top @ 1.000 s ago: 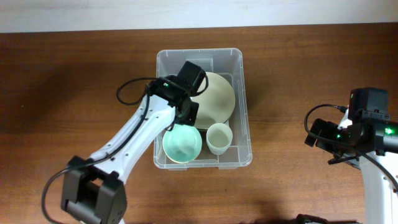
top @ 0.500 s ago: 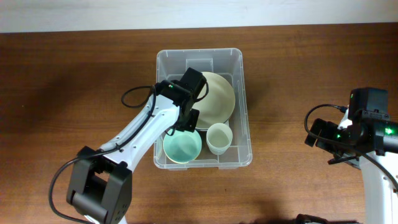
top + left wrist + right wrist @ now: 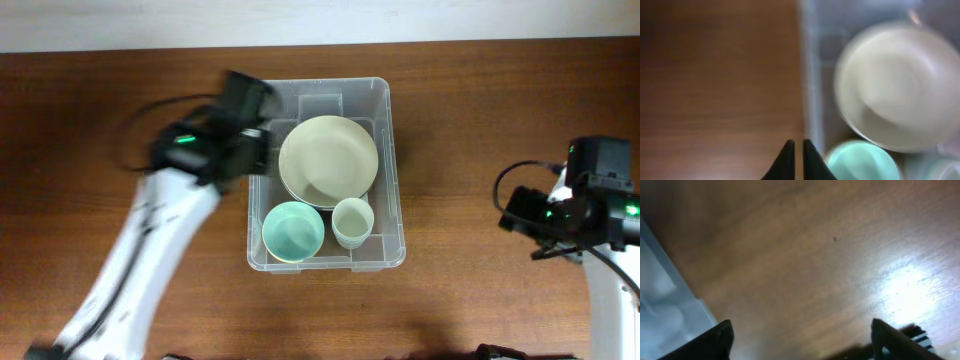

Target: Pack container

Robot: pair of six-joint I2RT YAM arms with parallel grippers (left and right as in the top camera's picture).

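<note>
Packing looks finished: plate [image 3: 328, 160], teal bowl [image 3: 293, 230], cup [image 3: 351, 222] inside the container [image 3: 392, 180]; left gripper [image 3: 796, 155], closed and empty, over its left wall; right gripper [image 3: 802, 330] wide, empty; next, likely the right arm moving in to the container

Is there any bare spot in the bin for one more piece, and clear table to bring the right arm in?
Inside the container, only the narrow far strip beyond the plate is bare. The near end is crowded by the teal bowl and cup. The table between container and right arm is bare wood.
</note>
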